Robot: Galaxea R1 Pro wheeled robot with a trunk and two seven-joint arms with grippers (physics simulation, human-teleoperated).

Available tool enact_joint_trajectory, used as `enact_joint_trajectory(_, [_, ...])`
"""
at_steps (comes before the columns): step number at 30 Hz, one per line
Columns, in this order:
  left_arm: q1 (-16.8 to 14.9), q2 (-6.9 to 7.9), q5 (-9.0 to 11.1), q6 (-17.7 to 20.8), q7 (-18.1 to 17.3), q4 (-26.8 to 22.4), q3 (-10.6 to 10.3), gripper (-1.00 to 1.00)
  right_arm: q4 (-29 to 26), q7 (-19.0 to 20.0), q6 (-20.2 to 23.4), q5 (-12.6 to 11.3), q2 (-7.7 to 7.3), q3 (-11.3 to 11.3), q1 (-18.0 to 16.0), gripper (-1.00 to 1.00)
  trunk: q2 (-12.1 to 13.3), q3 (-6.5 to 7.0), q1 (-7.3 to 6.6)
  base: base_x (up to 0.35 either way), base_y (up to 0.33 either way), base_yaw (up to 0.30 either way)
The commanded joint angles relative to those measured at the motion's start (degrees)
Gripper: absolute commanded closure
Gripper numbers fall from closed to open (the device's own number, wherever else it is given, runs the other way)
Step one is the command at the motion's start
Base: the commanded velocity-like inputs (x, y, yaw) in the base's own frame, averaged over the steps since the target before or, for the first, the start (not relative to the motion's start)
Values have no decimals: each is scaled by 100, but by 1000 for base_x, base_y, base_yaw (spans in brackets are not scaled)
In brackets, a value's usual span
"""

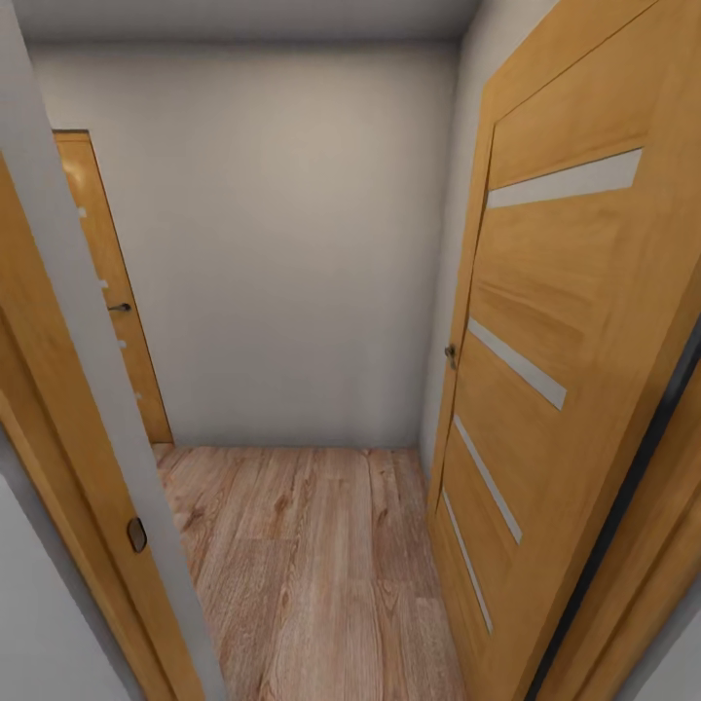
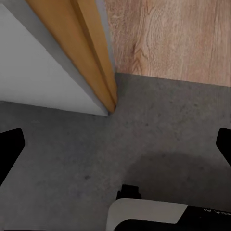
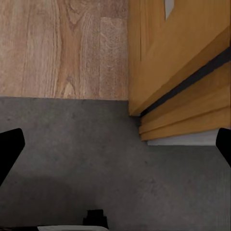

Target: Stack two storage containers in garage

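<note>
The two storage containers are out of view. I stand in a doorway facing a small hallway with a light wood plank floor point(image 1: 312, 565). Under both arms lies the dark grey speckled concrete floor point(image 2: 72, 144), meeting the planks at the threshold. My left gripper point(image 2: 115, 149) hangs open over the concrete, its black fingertips point(image 2: 9, 149) wide apart with nothing between them. My right gripper point(image 3: 115, 149) is open over the concrete floor point(image 3: 96, 139) in the same way, fingertips point(image 3: 9, 149) spread and holding nothing.
An open wooden door point(image 1: 565, 370) with pale glass strips stands close on the right. The door frame point(image 1: 88, 438) is close on the left, its foot point(image 2: 103, 77) near the left arm. A white wall point(image 1: 282, 243) closes the hallway ahead, with another wooden door point(image 1: 112, 292) at far left.
</note>
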Motion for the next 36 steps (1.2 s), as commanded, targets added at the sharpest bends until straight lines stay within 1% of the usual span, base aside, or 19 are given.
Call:
enact_joint_trajectory(1, [-10,30,36,-31,0,25,34,-100,6,87,-13,21,-1,16,-5,-100,-9,-8,3,0,0,0])
enact_joint_trajectory(2, [-10,68,76,-19,22,25,76,-100,6,197,-13,23,0,15,-5,-100,-9,-8,3,0,0,0])
enact_joint_trajectory(3, [-10,107,159,-12,52,25,153,-100,6,286,-13,24,0,13,-4,-100,-9,-8,3,0,0,0])
enact_joint_trajectory(4, [-10,123,215,-8,74,26,200,-100,6,319,-13,25,0,12,-4,-100,-9,-8,3,0,0,0])
enact_joint_trajectory(7, [-10,198,571,-1,285,26,450,-100,6,421,-13,26,0,10,-5,-100,-9,-8,3,0,0,0])
enact_joint_trajectory(9, [-10,194,641,-34,342,26,505,-100,6,440,-13,26,0,11,-4,-100,-9,-8,3,0,0,0])
enact_joint_trajectory(16, [-10,172,673,-58,345,26,529,-100,6,448,-13,27,0,15,-3,-100,-9,-8,3,0,0,0])
enact_joint_trajectory(23, [-10,143,671,-31,320,26,504,-100,6,449,-13,31,0,17,-5,-100,-9,-8,3,0,0,0])
enact_joint_trajectory(26, [-10,138,609,-10,121,26,362,-100,6,449,-13,28,0,17,-5,-100,-9,-8,3,0,0,0])
enact_joint_trajectory(27, [-10,139,581,-3,-7,26,291,-100,6,449,-13,29,0,17,-4,-100,-9,-8,3,0,0,0])
enact_joint_trajectory(30, [-10,162,547,8,-248,26,187,-100,6,449,-13,27,0,17,-5,-100,-9,-8,3,32,0,0])
enact_joint_trajectory(36, [-10,182,534,15,-361,26,140,-100,6,449,-13,27,0,17,-9,-100,-9,-8,3,183,0,0])
